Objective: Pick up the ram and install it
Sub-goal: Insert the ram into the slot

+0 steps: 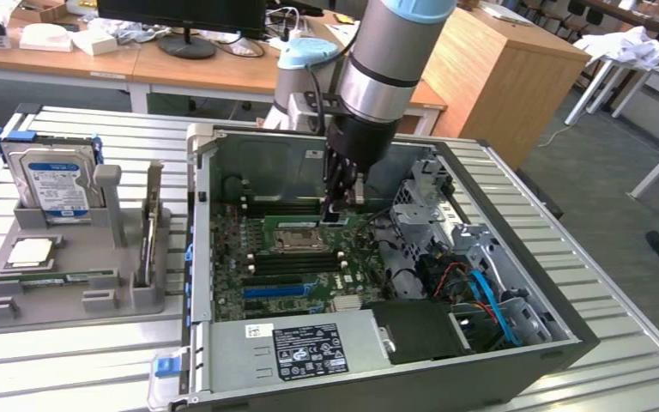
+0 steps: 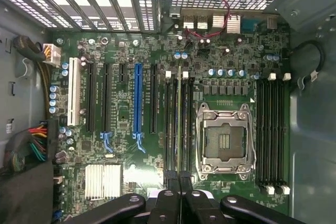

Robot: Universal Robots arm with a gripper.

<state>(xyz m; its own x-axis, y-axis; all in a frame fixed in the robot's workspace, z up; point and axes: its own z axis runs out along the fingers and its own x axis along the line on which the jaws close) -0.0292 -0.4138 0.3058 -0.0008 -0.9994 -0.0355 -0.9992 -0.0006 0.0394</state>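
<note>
Grey slatted metal table with an open computer case on it, wooden desks far behind.

Black claw reaching down into the case, its fingers almost closed and pinching the ram. Long, thin and flat green stick, seen from its narrow edge, standing right under the claw and running away from the fingertips. Lined up among the black slots, just beside the shiny square metal socket. Bumpy green board underneath, dotted with small round parts. One bright blue slot and a ribbed silver block further off. Grey plastic holder on the exterior view's left, with a hard drive standing up in it.
</note>
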